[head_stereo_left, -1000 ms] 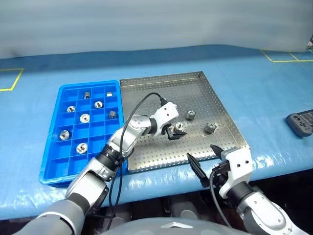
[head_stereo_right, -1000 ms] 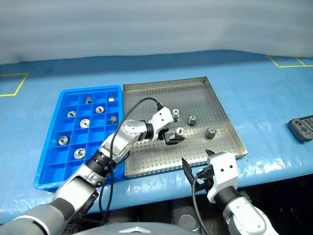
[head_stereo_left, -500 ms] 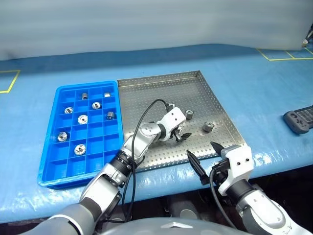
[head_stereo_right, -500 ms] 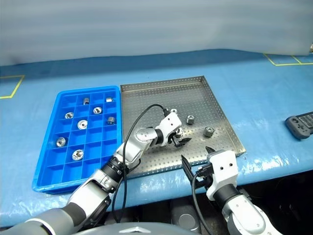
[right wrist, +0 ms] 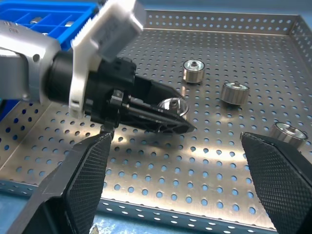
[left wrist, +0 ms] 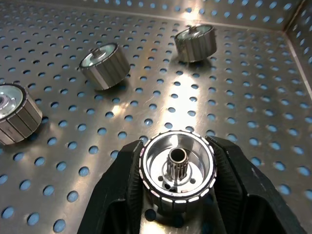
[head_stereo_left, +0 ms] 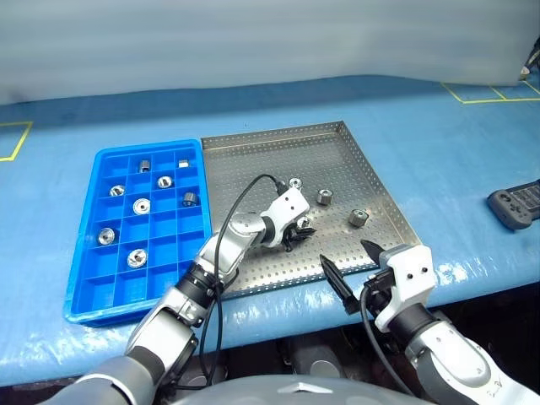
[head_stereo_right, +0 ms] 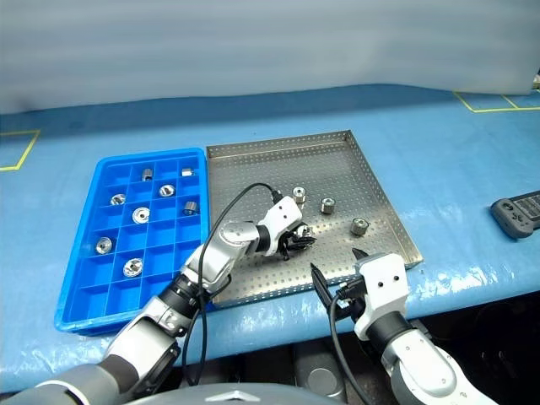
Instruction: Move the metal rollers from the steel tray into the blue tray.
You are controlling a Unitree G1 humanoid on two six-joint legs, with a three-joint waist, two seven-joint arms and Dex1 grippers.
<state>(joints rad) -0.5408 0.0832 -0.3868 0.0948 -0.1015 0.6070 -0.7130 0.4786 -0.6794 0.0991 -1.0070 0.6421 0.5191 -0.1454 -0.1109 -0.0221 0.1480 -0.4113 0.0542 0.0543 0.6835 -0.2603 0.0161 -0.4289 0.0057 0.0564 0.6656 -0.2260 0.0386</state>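
The steel tray (head_stereo_left: 253, 160) lies in the middle of the table, with the blue tray (head_stereo_left: 82, 253) against its left side. My left gripper (head_stereo_left: 297, 232) is shut on one of the metal rollers (left wrist: 177, 168), low over the steel tray's perforated floor. Three more rollers (head_stereo_left: 295, 183) (head_stereo_left: 323, 197) (head_stereo_left: 358, 218) stand loose in the steel tray beyond it. Several rollers (head_stereo_left: 142, 205) sit in separate compartments of the blue tray. My right gripper (head_stereo_left: 344, 253) hangs open over the steel tray's near right edge, holding nothing.
A black handheld controller (head_stereo_left: 515, 207) lies on the blue table cover at the far right. Yellow tape marks (head_stereo_left: 17, 139) show at the table's back corners. The left arm's cable (head_stereo_left: 240, 198) loops over the steel tray.
The left gripper's fingers have closed on the roller that stood between them. The right gripper has stayed open in about the same place.
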